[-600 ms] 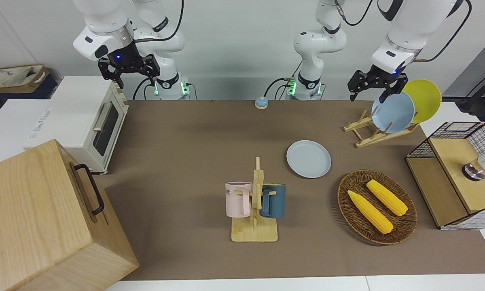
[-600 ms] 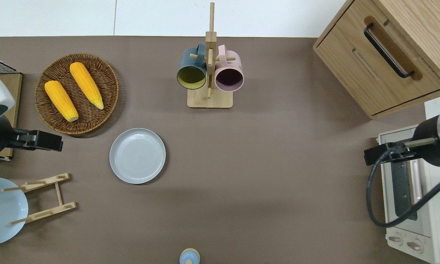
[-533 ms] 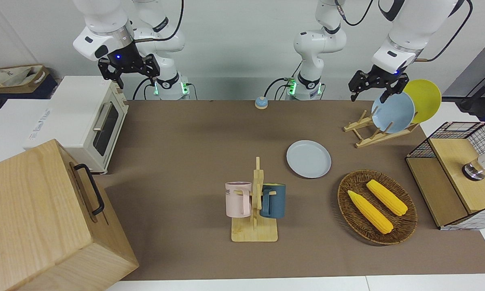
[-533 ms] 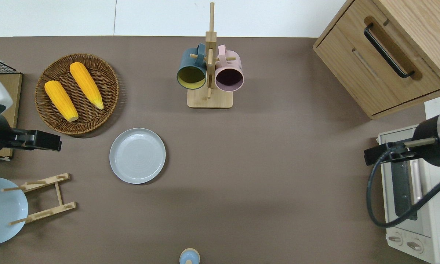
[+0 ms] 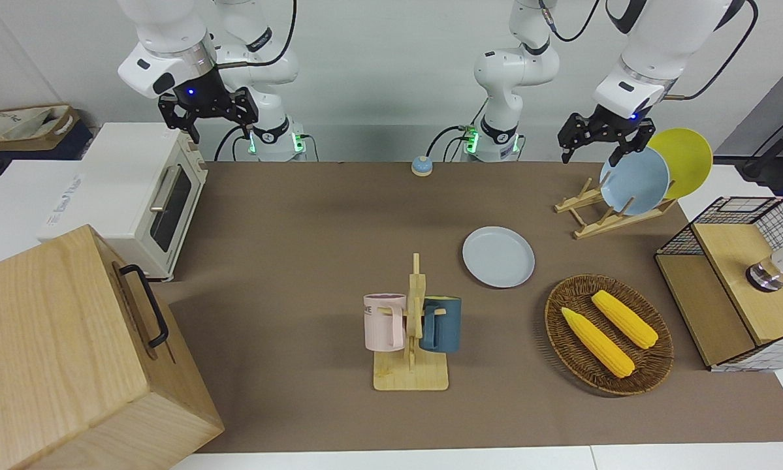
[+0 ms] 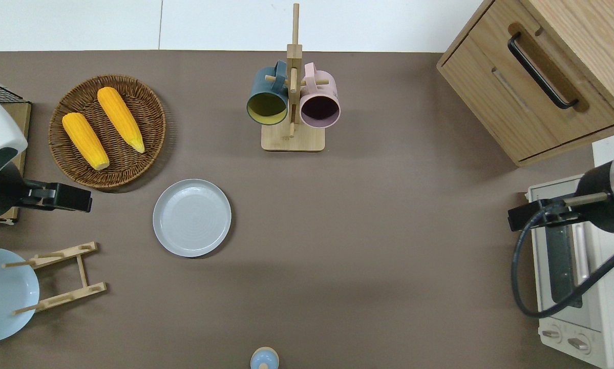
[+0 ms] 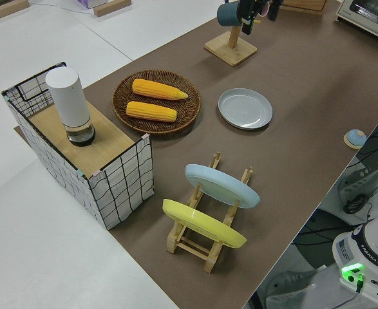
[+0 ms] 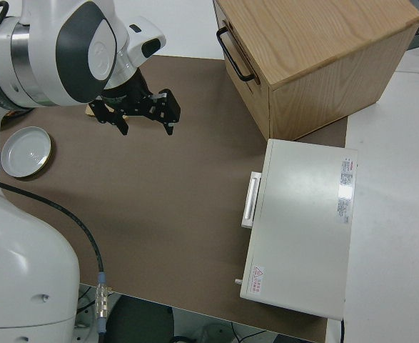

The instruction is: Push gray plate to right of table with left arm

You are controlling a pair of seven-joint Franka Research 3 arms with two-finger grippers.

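Left hand (image 5: 597,139): black, 2 fingers spread apart and pointing down, holding nothing; in the air at the upper right of the front view, at the left edge of the overhead view (image 6: 56,197), apart from every object.
Left arm (image 5: 655,46): white with black cables, entering from the top right of the front view.
Gray plate (image 6: 192,217): pale gray-blue, flat on the bench, left of centre in the overhead view; nothing touches it, and the left hand is well apart from it.
Around the gray plate: a wicker basket (image 6: 148,110) with 2 corn cobs (image 6: 121,118) lies near it, farther from the robots; a wooden dish rack (image 5: 603,219) stands near it, toward the left arm's end, holding a sky-blue plate (image 5: 634,181) and a yellow plate (image 5: 685,156) on edge.
Mug rack (image 5: 412,356): wooden, lower centre of the front view, carrying 1 pink mug (image 5: 384,321) and 1 dark blue mug (image 5: 441,324).
Bench (image 5: 313,215): brown top with white edges.
Right hand (image 5: 207,111): parked, fingers spread, at the upper left of the front view.
Right arm's end: a white toaster oven (image 5: 140,196) and a wooden cabinet (image 5: 71,352) with a black handle.
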